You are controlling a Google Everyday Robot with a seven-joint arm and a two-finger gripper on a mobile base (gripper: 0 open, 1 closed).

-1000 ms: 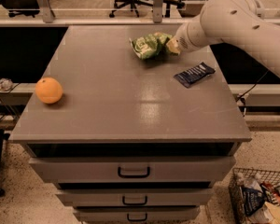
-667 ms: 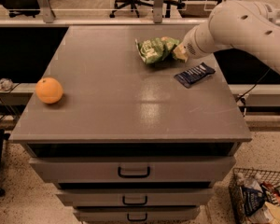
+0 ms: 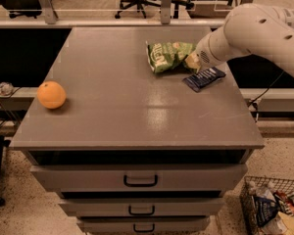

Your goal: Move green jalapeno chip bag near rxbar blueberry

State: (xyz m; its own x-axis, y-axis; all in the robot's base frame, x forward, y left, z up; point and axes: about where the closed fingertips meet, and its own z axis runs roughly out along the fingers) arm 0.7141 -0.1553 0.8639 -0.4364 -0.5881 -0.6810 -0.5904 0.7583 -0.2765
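Gripper (image 3: 190, 62) opening at the green jalapeno chip bag's (image 3: 165, 56) right edge, at the table's (image 3: 112, 121) 1 o'clock. Rxbar blueberry (image 3: 204, 78) lies just beside, at 4 o'clock. Risk: lowering could nudge the bar off the 3 o'clock edge.

An orange (image 3: 51, 94) near the left edge of the grey cabinet top (image 3: 112, 116), wire basket (image 3: 249, 202) on the floor
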